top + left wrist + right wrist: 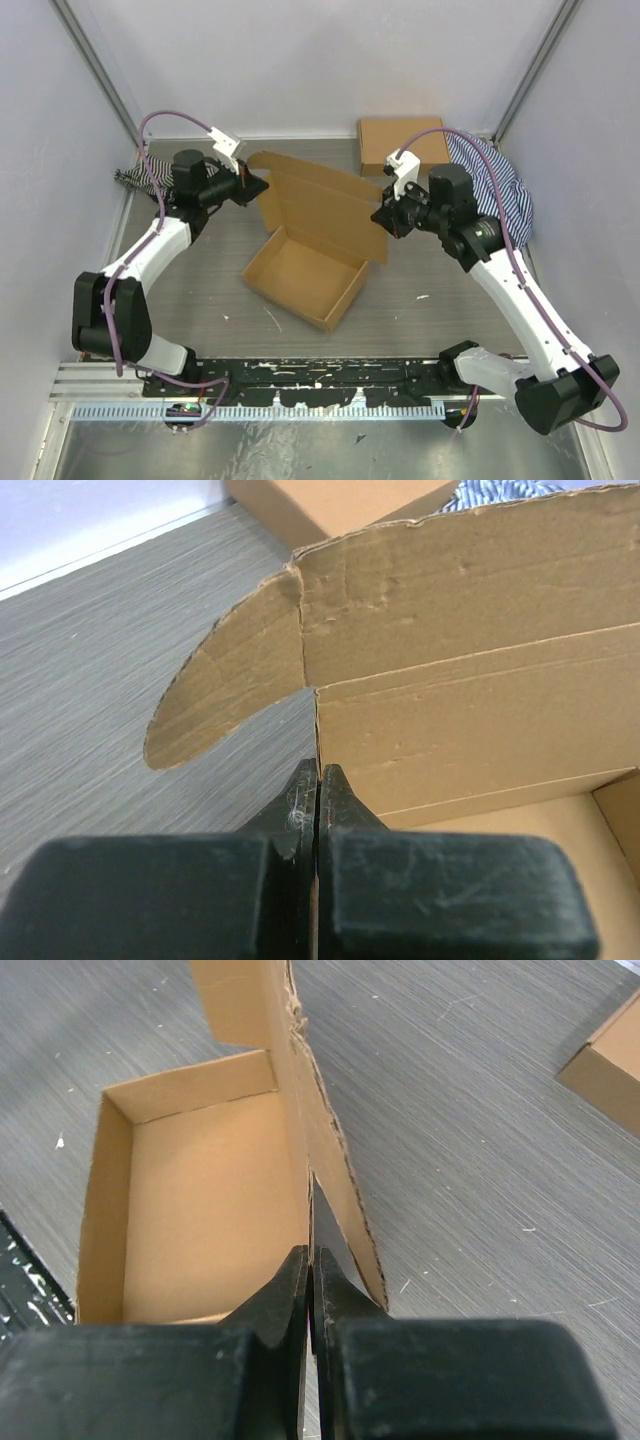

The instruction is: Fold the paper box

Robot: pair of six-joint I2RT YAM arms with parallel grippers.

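The paper box (305,275) lies mid-table as an open brown tray, its lid panel (325,205) standing up behind it. My left gripper (262,185) is shut on the lid's left edge, right beside a rounded side flap (225,695). In the left wrist view the fingertips (318,775) pinch the thin cardboard edge of the lid (470,680). My right gripper (380,215) is shut on the lid's right edge. Seen from the right wrist, its jaws (311,1255) close on the panel edge, with the tray's inside (200,1210) to their left.
A second, flapless brown cardboard box (402,145) sits at the back right, also seen at the edge of the wrist views (320,505) (610,1060). Striped cloths lie at the back right (500,185) and back left (135,178). White walls close in three sides.
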